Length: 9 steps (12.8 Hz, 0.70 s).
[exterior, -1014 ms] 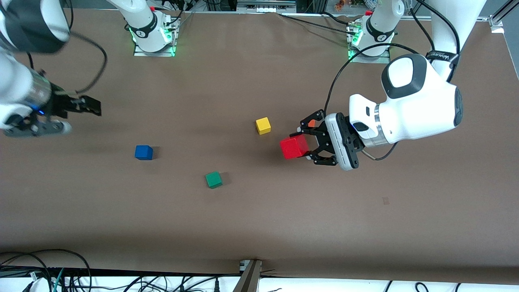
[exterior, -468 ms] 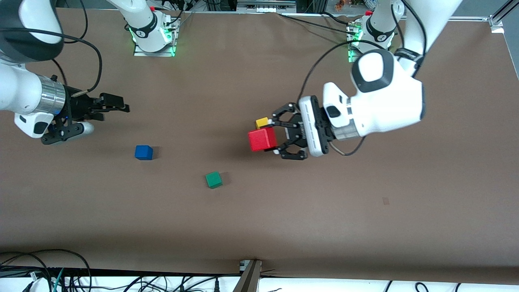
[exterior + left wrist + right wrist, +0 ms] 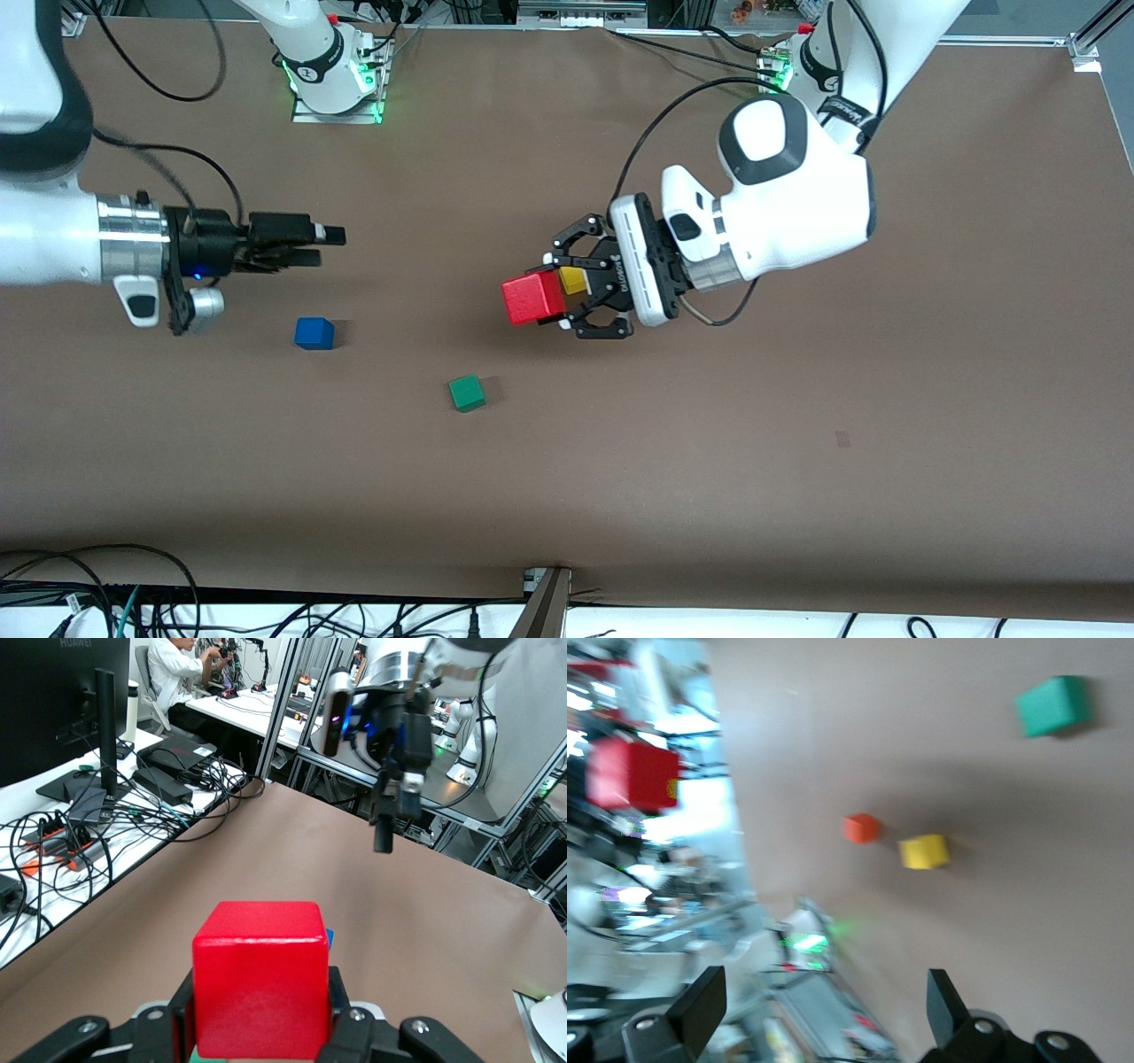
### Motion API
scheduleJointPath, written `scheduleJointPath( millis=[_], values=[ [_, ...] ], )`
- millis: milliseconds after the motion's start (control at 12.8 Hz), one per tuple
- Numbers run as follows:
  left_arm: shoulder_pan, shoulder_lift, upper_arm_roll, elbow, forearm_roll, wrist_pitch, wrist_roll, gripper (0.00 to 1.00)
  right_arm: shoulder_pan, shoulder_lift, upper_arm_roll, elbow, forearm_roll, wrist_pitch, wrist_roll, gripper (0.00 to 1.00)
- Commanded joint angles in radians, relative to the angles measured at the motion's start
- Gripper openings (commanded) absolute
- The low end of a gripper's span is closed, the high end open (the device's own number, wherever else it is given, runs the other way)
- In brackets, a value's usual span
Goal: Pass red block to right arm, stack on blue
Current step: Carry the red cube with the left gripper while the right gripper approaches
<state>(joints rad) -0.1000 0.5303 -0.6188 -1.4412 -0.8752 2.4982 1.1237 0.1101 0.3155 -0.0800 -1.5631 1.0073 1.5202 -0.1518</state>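
Observation:
My left gripper [image 3: 549, 299] is shut on the red block [image 3: 534, 298], holding it in the air over the middle of the table, partly over a yellow cube [image 3: 574, 280]. The left wrist view shows the red block [image 3: 257, 979] clamped between both black fingers. My right gripper [image 3: 323, 246] lies level above the table toward the right arm's end, open, pointing at the red block with a wide gap between them. The blue cube [image 3: 314, 333] sits on the table under and slightly nearer the camera than the right gripper. In the right wrist view the red block [image 3: 631, 773] shows ahead of the open right gripper [image 3: 822, 1005].
A green cube [image 3: 466, 392] lies nearer the camera, between the blue cube and the red block. The right wrist view shows an orange cube [image 3: 862, 827] beside the yellow cube [image 3: 924, 851]. Both arm bases stand along the table's back edge.
The left arm has carried the red block toward the right arm's end, now over the yellow cube. The right gripper has swung in toward the middle, still open.

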Motion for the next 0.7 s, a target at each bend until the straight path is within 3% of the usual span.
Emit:
scheduleJointPath(
  millis=[0, 234, 624],
  values=[
    [-0.058, 0.031, -0.001, 0.033, -0.031, 0.066, 0.039, 0.0, -0.023, 0.046, 0.005, 0.011, 0.211, -0.015, 0.023, 1.0],
    [-0.064, 0.034, 0.001, 0.031, -0.036, 0.074, 0.079, 0.0, -0.021, 0.111, 0.005, 0.011, 0.466, -0.012, 0.049, 1.0],
    [-0.083, 0.054, -0.001, 0.079, -0.05, 0.077, 0.077, 0.0, 0.035, 0.192, 0.017, -0.041, 0.72, -0.003, -0.018, 1.0]
  ],
)
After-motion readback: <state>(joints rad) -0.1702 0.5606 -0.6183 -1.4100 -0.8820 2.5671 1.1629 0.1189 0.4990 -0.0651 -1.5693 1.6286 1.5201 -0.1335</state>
